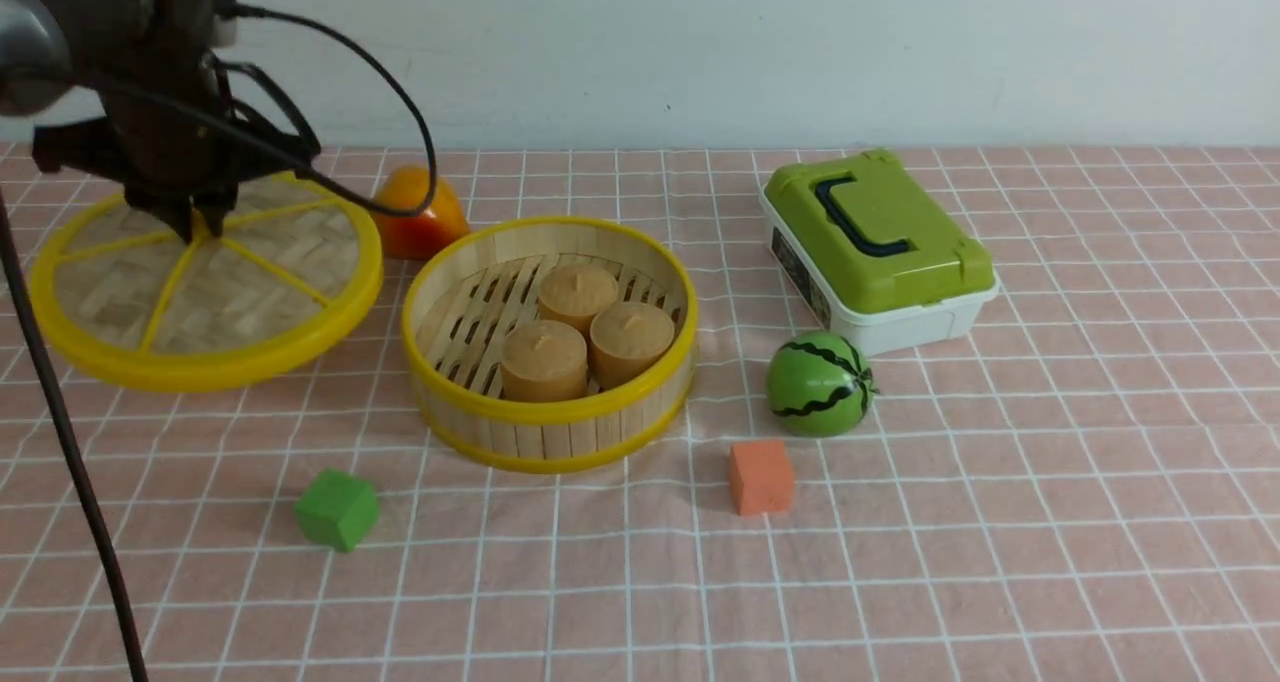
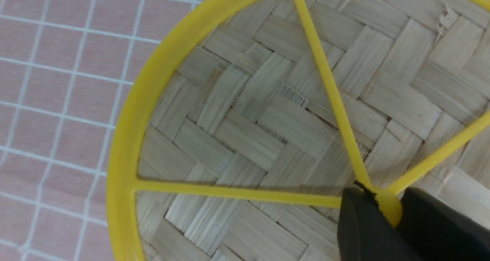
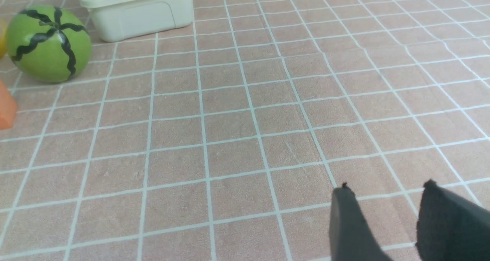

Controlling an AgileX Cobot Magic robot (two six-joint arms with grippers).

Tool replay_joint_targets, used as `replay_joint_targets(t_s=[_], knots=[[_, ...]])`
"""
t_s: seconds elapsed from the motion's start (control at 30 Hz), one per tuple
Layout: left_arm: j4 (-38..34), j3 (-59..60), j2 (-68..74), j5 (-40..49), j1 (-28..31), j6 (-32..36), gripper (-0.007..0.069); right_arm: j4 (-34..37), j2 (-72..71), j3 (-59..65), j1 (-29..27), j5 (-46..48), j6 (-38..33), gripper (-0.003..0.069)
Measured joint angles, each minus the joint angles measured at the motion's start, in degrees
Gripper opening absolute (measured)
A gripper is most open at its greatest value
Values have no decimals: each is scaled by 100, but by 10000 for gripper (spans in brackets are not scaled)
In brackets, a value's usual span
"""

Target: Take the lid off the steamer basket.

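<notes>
Pink checked cloth [image 1: 1000,522] covers the tabletop below a white wall [image 1: 800,42]. Toward the far left corner the lid [image 1: 260,292] hangs tilted, off the steamer basket [image 1: 550,417] and just beside it, their yellow rims not touching. The left gripper [image 1: 200,224] is clamped shut on the lid's centre knob [image 2: 388,211]. The left wrist view shows this close up, with the black fingers [image 2: 360,230] pressed against either side of the knob where the spokes meet. The basket stands uncovered at the middle of the table with three tan cakes [image 1: 585,337] on its slatted floor. A white box with a green top [image 1: 880,252] sits toward the far right. A toy watermelon [image 1: 820,384] lies just nearer than the box, and an orange fruit [image 1: 425,222] lies beyond the basket. An orange cube [image 1: 761,477] and a green cube [image 1: 337,509] sit toward the near edge. Only the right wrist view shows the right gripper [image 3: 386,192]. Its two dark fingers stand apart over bare cloth, holding nothing, well apart from the watermelon and box.
</notes>
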Motion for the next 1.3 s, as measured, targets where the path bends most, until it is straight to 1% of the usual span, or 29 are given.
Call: replay_joint_targets(t_s=[0.07, 0.2, 0.33, 0.43, 0.47, 0.5, 0.57, 0.6, 0.63, 0.67, 0.7, 0.77, 0.83, 0.97, 1.0, 1.03, 1.07, 1.2, 1.3], knots=[[136, 259, 216, -412, -24, -314, 104, 0, 0, 0, 0, 0, 0, 241], [310, 347, 642, -638, -35, -594, 104, 0, 0, 0, 0, 0, 0, 241], [285, 347, 859, -721, -35, -614, 104, 0, 0, 0, 0, 0, 0, 241], [74, 347, 880, -800, -21, -383, 115, 0, 0, 0, 0, 0, 0, 241], [11, 347, 880, -812, -15, -312, 132, 0, 0, 0, 0, 0, 0, 241], [-116, 347, 856, -838, 3, -213, 170, 0, 0, 0, 0, 0, 0, 241], [-274, 347, 829, -858, 16, -154, 204, 0, 0, 0, 0, 0, 0, 241], [-465, 347, 789, -858, 16, -141, 253, 0, 0, 0, 0, 0, 0, 241], [-584, 347, 730, -858, 16, -141, 287, 0, 0, 0, 0, 0, 0, 241], [-626, 351, 717, -858, 16, -141, 291, 0, 0, 0, 0, 0, 0, 241], [-759, 357, 580, -864, 10, -148, 311, 0, 0, 0, 0, 0, 0, 241], [-864, 357, 333, -875, 4, -152, 314, 0, 0, 0, 0, 0, 0, 241], [-911, 357, -63, -875, -15, -129, 292, 0, 0, 0, 0, 0, 0, 241], [-1010, 357, -1134, -769, -32, 72, 176, 0, 0, 0, 0, 0, 0, 241], [-1016, 357, -1193, -760, -32, 72, 169, 0, 0, 0, 0, 0, 0, 241], [-1022, 357, -1676, -678, -32, 149, 120, 0, 0, 0, 0, 0, 0, 241], [-1028, 370, -1991, -661, -32, 194, 91, 0, 0, 0, 0, 0, 0, 241], [-1073, 729, -3277, -773, -32, 288, 0, 0, 0, 0, 0, 0, 0, 241], [-1141, 1546, -4659, -1168, -32, 294, -13, 0, 0, 0, 0, 0, 0, 241]])
